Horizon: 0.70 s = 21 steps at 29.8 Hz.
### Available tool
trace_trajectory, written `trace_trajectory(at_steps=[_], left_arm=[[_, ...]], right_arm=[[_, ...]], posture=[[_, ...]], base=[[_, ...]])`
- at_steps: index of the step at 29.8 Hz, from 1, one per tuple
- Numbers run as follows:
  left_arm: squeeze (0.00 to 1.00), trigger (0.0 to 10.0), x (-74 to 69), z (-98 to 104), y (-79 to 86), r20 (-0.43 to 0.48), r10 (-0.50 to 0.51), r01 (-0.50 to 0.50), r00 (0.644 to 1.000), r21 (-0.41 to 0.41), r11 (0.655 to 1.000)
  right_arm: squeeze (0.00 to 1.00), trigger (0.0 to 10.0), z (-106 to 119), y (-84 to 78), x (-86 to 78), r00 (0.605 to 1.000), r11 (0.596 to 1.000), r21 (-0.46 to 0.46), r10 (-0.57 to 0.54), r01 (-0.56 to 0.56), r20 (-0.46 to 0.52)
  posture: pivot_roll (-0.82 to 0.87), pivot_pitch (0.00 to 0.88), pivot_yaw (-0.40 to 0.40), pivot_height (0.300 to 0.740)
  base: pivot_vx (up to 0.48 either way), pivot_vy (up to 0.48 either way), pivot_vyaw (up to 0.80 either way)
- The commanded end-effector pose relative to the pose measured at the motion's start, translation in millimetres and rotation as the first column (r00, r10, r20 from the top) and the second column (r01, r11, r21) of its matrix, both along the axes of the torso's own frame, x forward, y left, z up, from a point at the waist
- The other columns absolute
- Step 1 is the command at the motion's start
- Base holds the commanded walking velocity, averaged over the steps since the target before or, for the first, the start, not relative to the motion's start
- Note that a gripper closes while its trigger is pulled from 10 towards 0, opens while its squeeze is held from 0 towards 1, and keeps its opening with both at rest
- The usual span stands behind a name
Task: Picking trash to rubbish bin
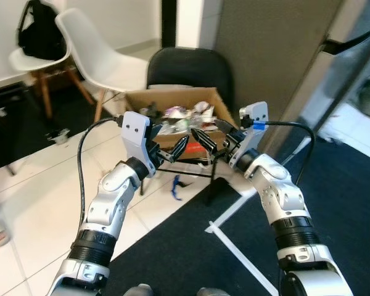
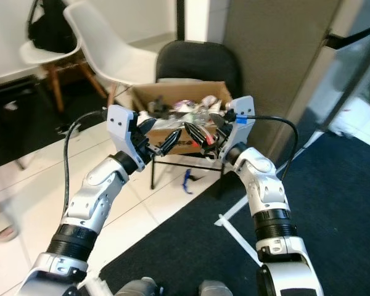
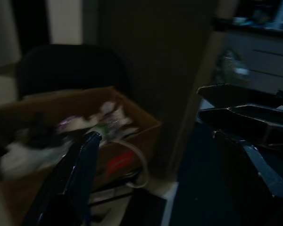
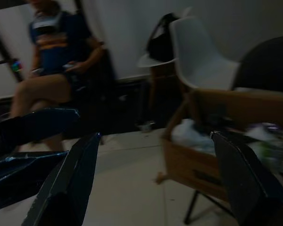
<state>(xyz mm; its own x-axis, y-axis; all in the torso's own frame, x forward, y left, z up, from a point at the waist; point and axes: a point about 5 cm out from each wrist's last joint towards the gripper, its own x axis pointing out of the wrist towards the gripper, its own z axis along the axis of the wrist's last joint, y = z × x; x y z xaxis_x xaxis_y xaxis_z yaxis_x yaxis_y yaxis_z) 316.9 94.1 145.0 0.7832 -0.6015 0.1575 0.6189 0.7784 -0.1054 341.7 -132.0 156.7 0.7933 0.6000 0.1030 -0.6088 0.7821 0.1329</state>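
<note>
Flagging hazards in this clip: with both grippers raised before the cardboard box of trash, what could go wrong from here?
1. The brown cardboard box heaped with crumpled trash rests on a thin black-framed stand; a push might tip it.
2. The left gripper and right gripper, both open, sit close together and could collide.
3. A small blue object lies on the white tiled floor and might be stepped on.

Brown cardboard box (image 1: 172,117); black chair (image 1: 191,69); white chair (image 1: 102,52)

Black chair (image 1: 191,68) carries trash-filled cardboard box (image 1: 172,102).
</note>
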Motion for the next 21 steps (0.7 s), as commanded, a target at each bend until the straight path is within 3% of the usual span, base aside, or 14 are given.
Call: trace_trajectory(at_steps=[1, 21], left_arm=[[0.00, 10.0, 0.7, -0.2, -2.0, -0.005, -0.008, 0.008, 1.000, -0.002, 1.000], [0.00, 10.0, 1.1, 0.8, -2.1, 0.000, -0.011, 0.011, 1.000, -0.002, 1.000]], right_arm=[[0.00, 10.0, 0.1, 2.1, -0.6, 1.000, 1.000, -0.012, 0.012, -0.012, 0.005], [0.00, 10.0, 0.6, 3.1, -0.9, 1.000, 0.999, -0.025, 0.027, -0.027, 0.012]], posture=[[-0.01, 0.000, -0.028, 0.740], [-0.01, 0.000, -0.028, 0.740]], base=[[0.000, 0.000, 0.77], [0.000, 0.000, 0.77]])
